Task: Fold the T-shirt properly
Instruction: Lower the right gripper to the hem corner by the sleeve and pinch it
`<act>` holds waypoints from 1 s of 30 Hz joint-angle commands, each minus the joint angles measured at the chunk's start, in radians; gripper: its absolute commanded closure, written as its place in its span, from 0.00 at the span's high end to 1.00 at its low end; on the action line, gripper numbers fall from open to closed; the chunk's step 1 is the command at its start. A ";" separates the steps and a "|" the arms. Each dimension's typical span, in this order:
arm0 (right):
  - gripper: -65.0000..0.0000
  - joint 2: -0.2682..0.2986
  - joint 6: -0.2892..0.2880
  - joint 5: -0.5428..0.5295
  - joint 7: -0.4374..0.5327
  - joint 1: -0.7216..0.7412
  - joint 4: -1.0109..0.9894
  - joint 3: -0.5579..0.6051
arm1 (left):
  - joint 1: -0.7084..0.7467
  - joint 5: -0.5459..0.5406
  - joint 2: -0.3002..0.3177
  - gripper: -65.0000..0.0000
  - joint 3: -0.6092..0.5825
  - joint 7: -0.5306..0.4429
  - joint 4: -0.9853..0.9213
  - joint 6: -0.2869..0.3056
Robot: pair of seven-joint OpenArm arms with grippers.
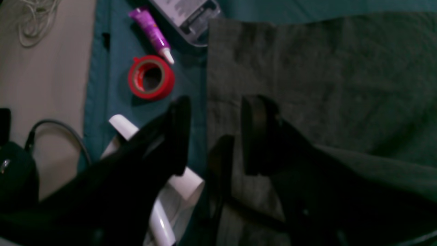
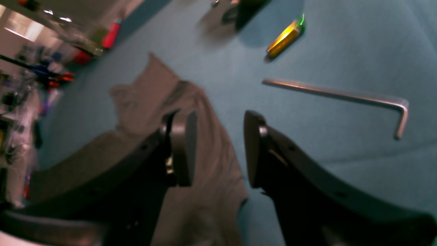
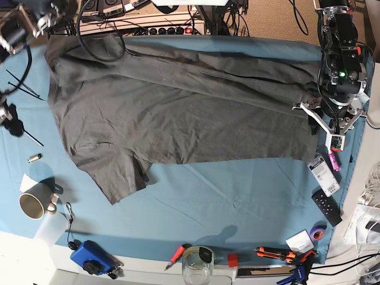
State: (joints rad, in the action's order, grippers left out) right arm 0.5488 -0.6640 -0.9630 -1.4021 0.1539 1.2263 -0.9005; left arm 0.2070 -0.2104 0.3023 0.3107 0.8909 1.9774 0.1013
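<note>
The dark grey-brown T-shirt (image 3: pixel 178 113) lies spread across the blue tablecloth (image 3: pixel 237 202). Its far long side is folded over, and a sleeve (image 3: pixel 122 175) points toward the front. My left gripper (image 1: pixel 215 136) is open and hangs well above the shirt's edge (image 1: pixel 307 85) at the right end of the table, where the base view shows it too (image 3: pixel 314 122). At the table's left end my right gripper (image 2: pixel 218 150) is open, with nothing between its fingers. One finger (image 2: pixel 184 147) is over a shirt corner (image 2: pixel 153 99), the other over bare cloth.
A red tape roll (image 1: pixel 151 77), a purple tube (image 1: pixel 152 32) and a clear case (image 1: pixel 191 17) lie beside the shirt's right edge. An Allen key (image 2: pixel 341 97) and a yellow object (image 2: pixel 285 39) lie near the right gripper. A mug (image 3: pixel 32 205), a jar (image 3: pixel 197 264) and tools (image 3: pixel 279 255) line the front.
</note>
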 commanded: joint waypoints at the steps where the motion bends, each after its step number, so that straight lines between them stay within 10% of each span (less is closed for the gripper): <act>1: 0.37 0.027 0.001 0.013 0.057 0.035 0.017 0.040 | -0.008 -0.003 0.011 0.38 0.006 -0.004 0.019 -0.004; 15: 0.37 0.027 0.168 0.474 0.365 0.251 0.015 0.587 | -0.004 -0.094 0.011 0.38 0.006 0.142 0.081 0.032; 25: 0.37 -0.016 0.216 0.544 0.467 0.329 -0.178 0.760 | 0.095 -0.093 0.011 0.38 0.006 0.138 0.200 0.031; 30: 0.37 -0.044 0.146 0.515 0.462 0.388 -0.293 0.760 | 0.121 -0.088 0.011 0.38 0.007 0.130 0.233 0.031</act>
State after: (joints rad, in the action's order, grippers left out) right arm 0.4828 -0.5159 -0.4328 -0.9634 0.5076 0.9173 -0.1352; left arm 0.3313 -0.2996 0.3023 0.3130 1.0389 2.1914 0.1345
